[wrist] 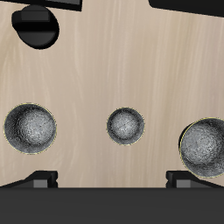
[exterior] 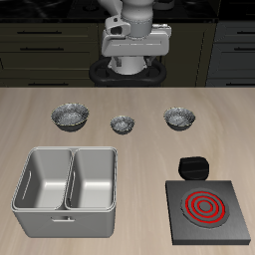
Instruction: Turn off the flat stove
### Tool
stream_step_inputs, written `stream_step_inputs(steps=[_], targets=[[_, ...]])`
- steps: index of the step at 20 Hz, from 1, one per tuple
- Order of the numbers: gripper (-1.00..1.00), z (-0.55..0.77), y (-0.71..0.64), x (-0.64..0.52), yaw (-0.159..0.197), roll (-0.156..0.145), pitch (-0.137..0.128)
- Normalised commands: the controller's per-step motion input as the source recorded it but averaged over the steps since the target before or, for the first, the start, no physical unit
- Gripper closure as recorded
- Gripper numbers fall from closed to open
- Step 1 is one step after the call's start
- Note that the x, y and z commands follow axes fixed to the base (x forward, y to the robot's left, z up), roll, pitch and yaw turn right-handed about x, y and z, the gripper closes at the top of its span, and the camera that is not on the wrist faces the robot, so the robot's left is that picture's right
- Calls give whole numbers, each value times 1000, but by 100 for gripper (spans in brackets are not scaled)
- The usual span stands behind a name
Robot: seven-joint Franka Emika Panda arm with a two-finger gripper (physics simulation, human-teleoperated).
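With the stove (exterior: 207, 210) glowing red at five o'clock on the table, its knob (exterior: 190, 167) on the back edge untouched, our gripper (exterior: 132, 66), jaws apart and empty, hangs at twelve behind three bowls (exterior: 123, 124); next we reach for the knob.

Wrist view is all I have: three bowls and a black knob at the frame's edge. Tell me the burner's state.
Observer: On the exterior view the flat stove's burner rings glow red, so it looks on.
Operator: Give me the knob's position on it.
Observer: The knob sits at the stove's back edge, the side facing the robot's base.
Operator: Report anything else on the table.
Observer: A twin-basin metal tray sits beside the stove, near the table's front edge.
Operator: Say where the gripper is.
Observer: It is raised near the table's back, visible in the exterior view.
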Motion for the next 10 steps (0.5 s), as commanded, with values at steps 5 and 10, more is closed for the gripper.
stream_step_inputs(steps=[5, 10], targets=[[-100, -80, 329, 208, 37, 23, 11], [-100, 61, 355, 352, 33, 5, 7]])
